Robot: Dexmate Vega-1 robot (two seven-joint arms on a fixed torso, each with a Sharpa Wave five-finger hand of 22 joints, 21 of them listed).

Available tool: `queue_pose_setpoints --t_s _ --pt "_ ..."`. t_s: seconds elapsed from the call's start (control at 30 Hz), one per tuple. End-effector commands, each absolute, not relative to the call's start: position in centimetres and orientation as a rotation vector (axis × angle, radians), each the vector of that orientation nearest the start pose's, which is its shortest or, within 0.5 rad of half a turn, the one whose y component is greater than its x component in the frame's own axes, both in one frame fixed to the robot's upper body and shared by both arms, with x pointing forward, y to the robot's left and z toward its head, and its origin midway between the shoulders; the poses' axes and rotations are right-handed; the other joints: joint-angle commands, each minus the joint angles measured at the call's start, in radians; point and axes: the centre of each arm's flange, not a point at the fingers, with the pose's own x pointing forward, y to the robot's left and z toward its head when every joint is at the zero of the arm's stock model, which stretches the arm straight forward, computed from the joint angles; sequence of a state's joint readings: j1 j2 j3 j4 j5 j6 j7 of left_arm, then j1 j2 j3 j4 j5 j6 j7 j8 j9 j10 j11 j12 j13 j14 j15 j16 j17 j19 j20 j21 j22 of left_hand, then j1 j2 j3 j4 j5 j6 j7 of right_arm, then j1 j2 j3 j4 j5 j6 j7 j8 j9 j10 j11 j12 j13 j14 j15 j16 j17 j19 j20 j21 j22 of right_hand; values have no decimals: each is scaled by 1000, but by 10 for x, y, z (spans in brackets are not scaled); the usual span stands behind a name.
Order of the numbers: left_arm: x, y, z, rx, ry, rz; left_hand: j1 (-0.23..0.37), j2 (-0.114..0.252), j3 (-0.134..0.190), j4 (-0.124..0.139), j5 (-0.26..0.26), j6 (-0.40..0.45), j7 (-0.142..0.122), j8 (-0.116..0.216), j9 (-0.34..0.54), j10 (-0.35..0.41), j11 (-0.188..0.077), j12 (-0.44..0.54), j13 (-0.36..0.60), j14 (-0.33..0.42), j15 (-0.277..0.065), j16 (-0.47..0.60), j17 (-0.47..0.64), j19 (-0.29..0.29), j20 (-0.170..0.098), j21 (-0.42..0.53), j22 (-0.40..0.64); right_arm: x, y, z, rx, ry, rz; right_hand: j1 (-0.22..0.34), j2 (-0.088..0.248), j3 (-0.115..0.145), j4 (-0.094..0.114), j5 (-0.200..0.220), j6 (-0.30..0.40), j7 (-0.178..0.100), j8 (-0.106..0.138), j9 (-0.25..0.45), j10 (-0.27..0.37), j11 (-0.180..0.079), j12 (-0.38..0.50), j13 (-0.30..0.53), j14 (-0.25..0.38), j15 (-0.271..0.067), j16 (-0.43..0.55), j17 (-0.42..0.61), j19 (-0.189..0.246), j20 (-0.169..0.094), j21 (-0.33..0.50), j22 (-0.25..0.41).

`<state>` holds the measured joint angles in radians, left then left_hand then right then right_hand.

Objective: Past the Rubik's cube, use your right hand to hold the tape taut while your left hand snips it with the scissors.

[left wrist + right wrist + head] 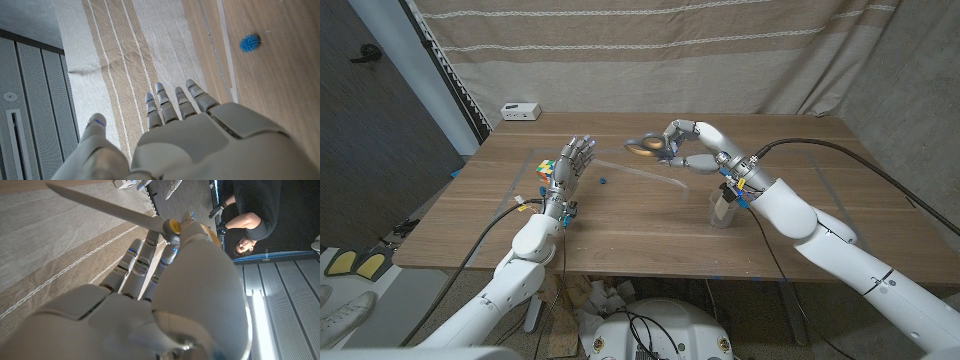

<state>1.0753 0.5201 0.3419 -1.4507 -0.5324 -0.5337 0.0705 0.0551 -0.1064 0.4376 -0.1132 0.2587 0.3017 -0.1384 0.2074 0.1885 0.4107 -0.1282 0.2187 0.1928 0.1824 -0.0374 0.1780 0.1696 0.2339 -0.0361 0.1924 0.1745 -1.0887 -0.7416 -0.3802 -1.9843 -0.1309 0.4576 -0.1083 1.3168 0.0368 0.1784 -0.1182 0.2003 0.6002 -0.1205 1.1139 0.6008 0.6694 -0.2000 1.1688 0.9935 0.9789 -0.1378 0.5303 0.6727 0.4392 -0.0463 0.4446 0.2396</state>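
Beyond the multicoloured Rubik's cube (545, 168) on the wooden tabletop (650, 225), the right robot hand (692, 147) grips grey-handled metal scissors (647, 147) raised over the far side. Left robot hand (570, 163) stands just beside the cube, fingers spread, holding nothing. Clear tape strip (645, 173) lies between cube and scissors; small blue ball (604, 181) near it.

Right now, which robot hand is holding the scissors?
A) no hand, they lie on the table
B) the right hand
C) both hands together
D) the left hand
B: in the head view the right hand grips the scissors up above the wooden table, while the left hand stands open and holds nothing beside the Rubik's cube.
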Motion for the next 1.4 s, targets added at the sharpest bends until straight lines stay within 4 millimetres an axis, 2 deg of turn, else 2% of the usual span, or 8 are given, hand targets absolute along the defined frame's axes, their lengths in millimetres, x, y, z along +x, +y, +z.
queue_pose_setpoints --t_s 0.03,0.23,0.4,0.77,0.83,1.03,1.33,1.4 --pt "579 273 -77 13 -750 -171 30 -13 3 -20 9 45 14 17 3 34 -9 15 6 11 -129 6 3 10 -106 4 1 454 -163 21 -773 -1241 386 135 133 7 7 6 2 -6 9 0 -4 -1 6 3 12 -102 -6 6 -7 -109 9 4" --pt "574 270 -75 25 -755 -173 40 -19 2 -28 11 49 14 16 4 80 -22 33 10 25 -125 11 4 9 -103 3 1 449 -166 26 -816 -1295 342 135 132 6 9 7 -1 -9 13 -1 -4 -1 6 -2 12 -102 -13 12 -11 -108 17 4" --pt "567 268 -75 25 -764 -165 48 -23 0 -32 12 81 16 24 4 128 -27 48 15 49 -135 17 5 13 -100 4 1 447 -168 28 -827 -1325 313 135 133 6 10 6 -5 -11 18 2 -8 0 8 1 11 -102 -20 15 -15 -110 21 4" --pt "548 264 -67 57 -793 -158 64 -17 5 -36 13 87 17 23 5 130 -26 47 18 51 -135 15 5 15 -99 4 1 443 -174 32 -887 -1404 224 136 134 6 13 6 -11 -12 25 -2 -10 -1 10 -1 10 -102 -35 25 -27 -108 35 2" --pt "545 262 -66 65 -804 -160 85 -11 12 -40 11 151 59 43 6 158 -39 53 21 54 -135 13 5 15 -99 3 2 443 -175 32 -896 -1411 214 136 134 5 14 6 -9 -10 25 -4 -11 -1 9 -3 12 -102 -35 28 -28 -108 37 2" --pt "533 256 -61 93 -827 -162 90 -11 14 -41 10 172 49 48 6 167 -35 54 21 60 -138 14 5 16 -98 3 2 438 -177 33 -944 -1490 141 136 134 6 15 6 -11 -14 28 -6 -13 -1 10 -3 13 -102 -40 32 -32 -106 42 1" --pt "526 246 -59 110 -852 -167 95 -14 13 -41 7 180 47 47 6 176 -35 55 22 63 -136 14 5 15 -96 3 2 447 -178 32 -983 -1505 137 136 134 6 16 6 -14 -15 33 -5 -13 -1 12 -2 14 -102 -47 36 -36 -105 49 0" --pt "526 245 -59 120 -853 -162 96 -14 13 -41 6 170 37 41 6 176 -33 54 23 64 -136 14 5 15 -95 3 2 447 -178 32 -1006 -1523 110 136 134 6 16 6 -13 -15 33 -7 -15 -1 11 -5 16 -102 -47 38 -38 -106 50 0"
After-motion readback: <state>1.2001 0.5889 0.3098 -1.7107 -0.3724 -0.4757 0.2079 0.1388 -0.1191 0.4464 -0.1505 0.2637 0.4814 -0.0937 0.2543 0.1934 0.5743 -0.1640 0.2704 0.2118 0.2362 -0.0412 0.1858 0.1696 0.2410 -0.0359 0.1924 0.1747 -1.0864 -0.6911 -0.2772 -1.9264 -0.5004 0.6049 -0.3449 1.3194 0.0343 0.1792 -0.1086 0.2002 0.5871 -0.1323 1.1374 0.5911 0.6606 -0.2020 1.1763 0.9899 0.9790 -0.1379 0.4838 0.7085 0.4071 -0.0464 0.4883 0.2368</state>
